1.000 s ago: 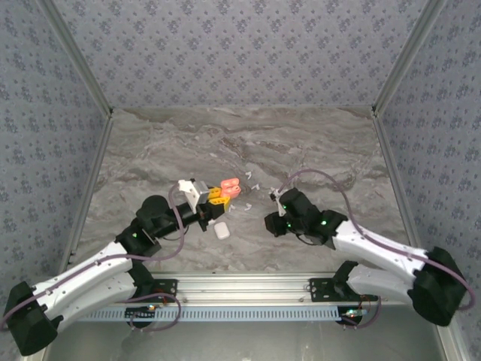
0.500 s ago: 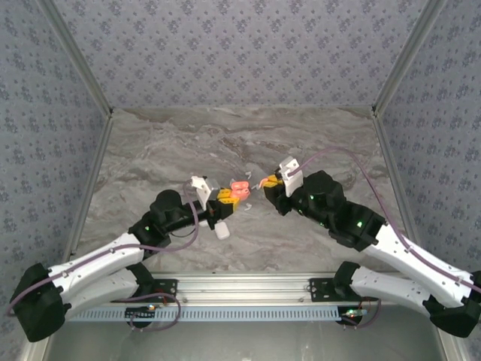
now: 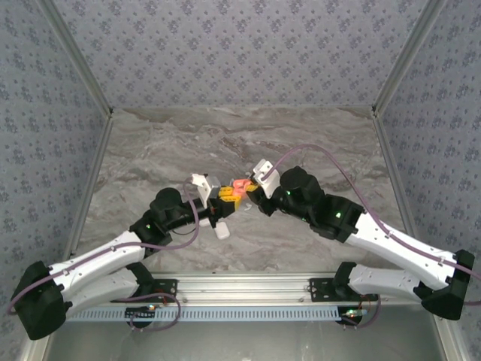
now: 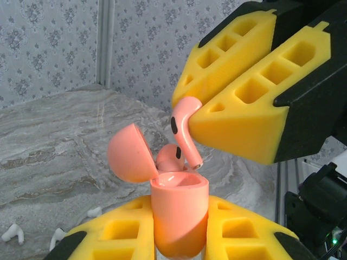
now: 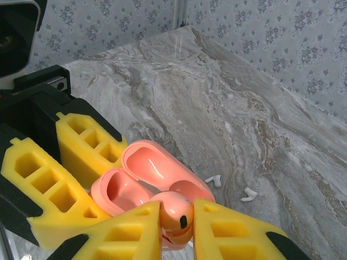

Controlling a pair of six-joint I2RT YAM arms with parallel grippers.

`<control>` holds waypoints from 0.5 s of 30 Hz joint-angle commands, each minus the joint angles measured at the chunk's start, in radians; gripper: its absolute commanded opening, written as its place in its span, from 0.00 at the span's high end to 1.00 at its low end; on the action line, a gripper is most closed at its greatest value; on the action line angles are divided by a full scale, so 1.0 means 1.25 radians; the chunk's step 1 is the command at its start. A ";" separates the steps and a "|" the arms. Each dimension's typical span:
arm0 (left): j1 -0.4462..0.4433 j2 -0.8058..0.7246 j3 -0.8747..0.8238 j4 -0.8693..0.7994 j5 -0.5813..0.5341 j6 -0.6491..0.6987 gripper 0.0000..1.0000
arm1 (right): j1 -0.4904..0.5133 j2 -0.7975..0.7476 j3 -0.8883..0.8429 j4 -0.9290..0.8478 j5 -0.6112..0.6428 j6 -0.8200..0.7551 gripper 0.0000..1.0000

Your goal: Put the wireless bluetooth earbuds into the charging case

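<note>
Top view, left to centre: the left gripper (image 3: 228, 197) is clamped on a coral charging case (image 3: 236, 192) held above the table (image 3: 150, 143) at mid-frame. A white case (image 3: 221, 231) lies on the marble just below it.

Left wrist view: the charging case (image 4: 179, 211) stands upright between the yellow fingers (image 4: 108, 238), lid (image 4: 130, 154) swung open to the left. One coral earbud (image 4: 171, 157) with a dark spot appears seated inside. White earbuds (image 4: 11, 234) lie loose on the table at lower left.

Centre: a second coral earbud (image 4: 184, 130), glossy, with a dark oval on its head, is pinched by the right gripper (image 4: 187, 111). Its long axis is near upright, tilted; the head is up and to the left, the stem points down and right, with its tip just above the case mouth.

Right wrist view: the right gripper (image 5: 176, 227) jaws are narrow, closed on that earbud (image 5: 176, 214), directly over the open case (image 5: 146, 168). More white earbuds (image 5: 216, 179) lie to the right.
</note>
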 commanded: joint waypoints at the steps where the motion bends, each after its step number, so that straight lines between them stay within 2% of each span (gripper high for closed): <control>1: -0.008 -0.002 0.033 0.034 0.025 -0.006 1.00 | 0.007 0.004 0.032 0.023 -0.015 -0.016 0.79; 15: -0.009 -0.001 0.035 0.034 0.026 -0.001 1.00 | 0.010 0.028 0.033 0.040 -0.064 -0.007 0.79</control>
